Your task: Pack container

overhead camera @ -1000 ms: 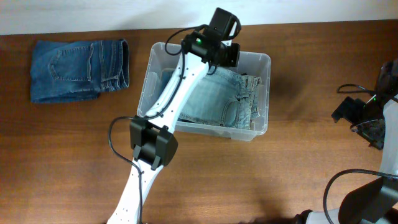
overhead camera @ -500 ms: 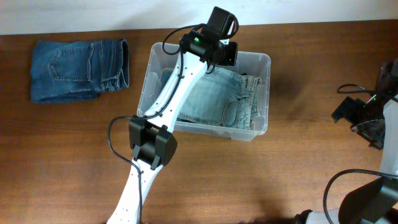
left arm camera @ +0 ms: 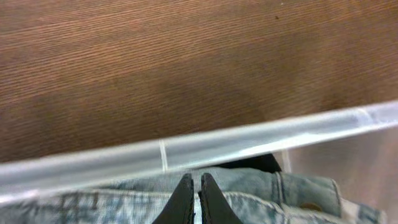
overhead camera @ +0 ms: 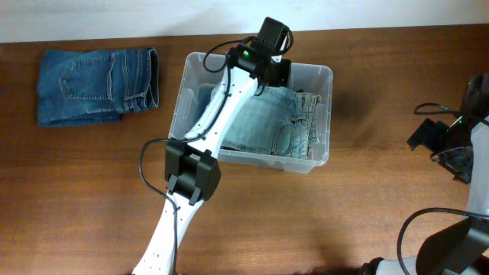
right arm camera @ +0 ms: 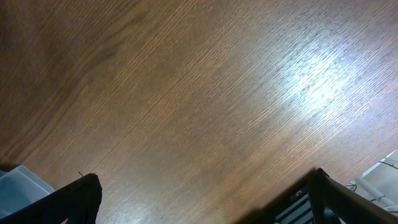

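The clear plastic container (overhead camera: pixel 317 70) stands at the table's back middle, with folded light blue jeans (overhead camera: pixel 271 126) lying inside. My left gripper (overhead camera: pixel 278 76) is over the container's far end. In the left wrist view its fingertips (left arm camera: pixel 194 182) are together just above the light jeans (left arm camera: pixel 298 190), near the far wall and rim (left arm camera: pixel 249 140); nothing shows between them. Folded dark blue jeans (overhead camera: pixel 95 84) lie on the table at the back left. My right gripper (overhead camera: pixel 429 137) rests at the far right; its fingers (right arm camera: pixel 205 196) are wide apart and empty over bare wood.
The left arm's links reach across the container from the front (overhead camera: pixel 191 172). Black cables hang by the right arm (overhead camera: pixel 435 111). A white wall edge runs along the table's back (overhead camera: pixel 114 19).
The left wrist has shifted slightly and turned over the container's far end. The jeans and the right arm have not moved.
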Robot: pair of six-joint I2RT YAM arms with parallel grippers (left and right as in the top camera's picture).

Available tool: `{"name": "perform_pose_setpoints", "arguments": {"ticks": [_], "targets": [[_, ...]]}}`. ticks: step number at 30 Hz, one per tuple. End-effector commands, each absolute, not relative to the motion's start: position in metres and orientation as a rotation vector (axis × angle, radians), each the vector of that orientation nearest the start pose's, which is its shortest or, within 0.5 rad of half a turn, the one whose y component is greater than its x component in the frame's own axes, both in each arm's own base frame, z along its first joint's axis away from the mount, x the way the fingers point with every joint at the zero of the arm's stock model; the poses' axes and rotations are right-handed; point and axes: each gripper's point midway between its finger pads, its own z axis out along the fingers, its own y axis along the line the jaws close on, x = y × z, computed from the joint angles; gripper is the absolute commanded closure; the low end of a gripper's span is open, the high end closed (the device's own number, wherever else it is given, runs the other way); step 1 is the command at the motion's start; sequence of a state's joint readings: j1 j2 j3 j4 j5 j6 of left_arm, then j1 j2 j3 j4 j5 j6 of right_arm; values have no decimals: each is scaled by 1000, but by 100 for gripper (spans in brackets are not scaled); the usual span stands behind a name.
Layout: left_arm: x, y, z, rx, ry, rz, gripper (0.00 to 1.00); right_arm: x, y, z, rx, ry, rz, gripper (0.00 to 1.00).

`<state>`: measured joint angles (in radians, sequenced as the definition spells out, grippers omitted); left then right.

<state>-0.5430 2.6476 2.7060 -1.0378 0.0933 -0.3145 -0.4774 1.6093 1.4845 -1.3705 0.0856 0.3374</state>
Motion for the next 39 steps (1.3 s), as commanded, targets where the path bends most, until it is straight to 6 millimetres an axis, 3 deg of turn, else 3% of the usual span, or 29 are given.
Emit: {"name": "perform_pose_setpoints", "arguments": {"ticks": [1, 15, 31, 39], "targets": [[539, -345, 115, 324, 2542, -450, 93, 259, -151, 162, 1233, 2810, -141, 2], [557, -348, 128, 303, 2452, -478, 94, 259, -151, 162, 1233, 2810, -141, 2], [582, -305, 128, 160, 2453, -402, 94, 259, -151, 162, 1233, 2810, -141, 2], [584, -298, 126, 147, 2461, -394, 94, 259, -151, 162, 1233, 2810, -141, 2]]}}
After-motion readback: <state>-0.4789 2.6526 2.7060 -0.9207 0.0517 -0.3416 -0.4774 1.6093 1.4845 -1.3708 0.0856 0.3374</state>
